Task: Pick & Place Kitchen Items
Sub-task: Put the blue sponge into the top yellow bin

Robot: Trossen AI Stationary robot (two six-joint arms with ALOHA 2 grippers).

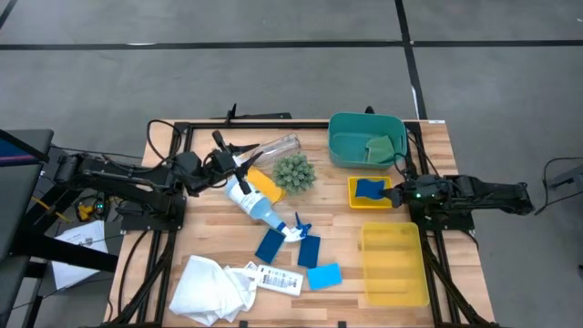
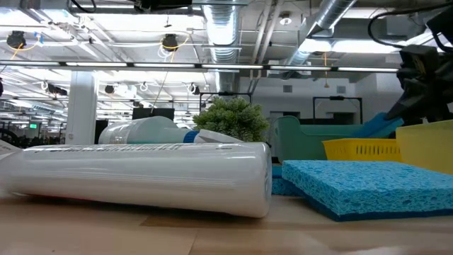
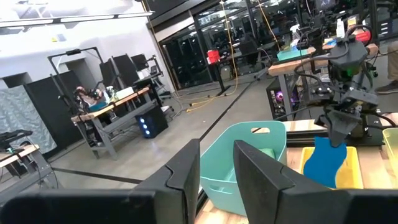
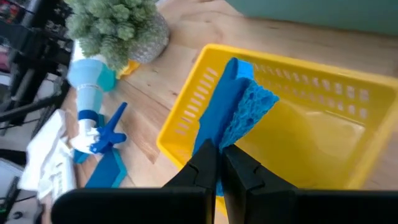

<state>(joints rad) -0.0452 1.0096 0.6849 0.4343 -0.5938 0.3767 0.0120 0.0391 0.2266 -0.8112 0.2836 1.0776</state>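
Note:
My right gripper [image 1: 393, 193] is shut on a blue sponge [image 4: 239, 102] over the small yellow bin [image 1: 355, 202]. My left gripper [image 3: 216, 152] is slightly open and empty, raised above the table's far left part, near the clear cup [image 1: 273, 148] and the spray bottle [image 1: 258, 208]. The cup and bottle lie on their sides. A yellow sponge [image 1: 265, 186] lies by the bottle. Three blue sponges [image 1: 270, 244] lie flat near the table's middle. A white cloth [image 1: 211, 287] lies crumpled at the near left. A green sponge [image 1: 381, 146] lies in the teal bin [image 1: 342, 137]. My right gripper pinches the blue sponge by one end [image 4: 214, 140] between its two fingers. The fingers come from the table's right, slanting down. The sponge hangs below them [image 3: 326, 158], its lower end inside the small yellow bin; whether it touches the bin's floor I cannot tell.
A round spiky green plant ball [image 1: 293, 171] stands between the bottle and the bins. A larger yellow bin [image 1: 393, 264] stands at the near right. A white labelled packet [image 1: 278, 279] lies beside the cloth. A black frame runs along the table's edges.

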